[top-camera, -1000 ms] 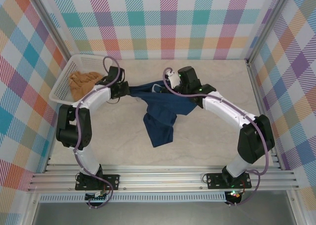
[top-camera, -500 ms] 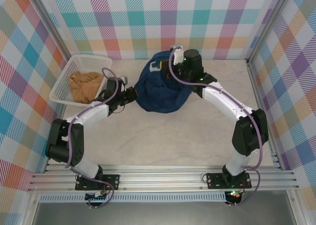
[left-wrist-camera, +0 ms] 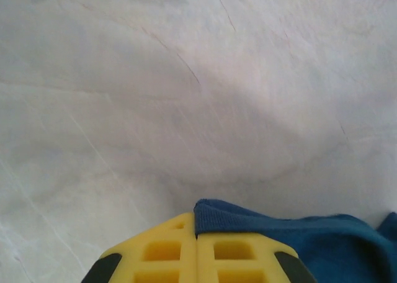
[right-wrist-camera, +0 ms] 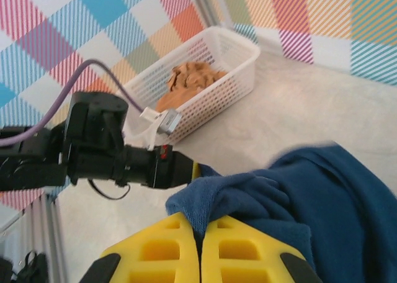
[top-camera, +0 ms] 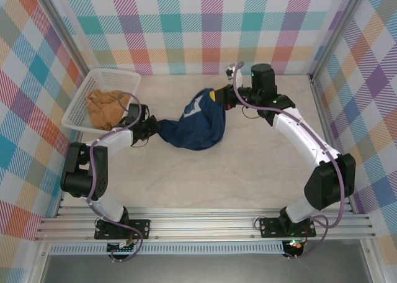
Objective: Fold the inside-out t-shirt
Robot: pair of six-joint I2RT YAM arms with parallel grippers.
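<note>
Left gripper [left-wrist-camera: 196, 233] and right gripper [right-wrist-camera: 200, 230] pinched shut

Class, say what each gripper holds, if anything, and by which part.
Both hold the navy t-shirt at opposite ends: left gripper pinches a hemmed edge, right gripper a bunched fold.

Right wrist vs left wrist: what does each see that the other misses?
Right wrist: the white basket holding the tan-orange garment, the plaid wall, and the left arm reaching to the cloth. Left wrist: a close-up of the left tool shut on a hem edge. Both: the navy t-shirt, the pale table, and the view's own yellow tool pinching cloth. The right tool grips a bunched fold.
</note>
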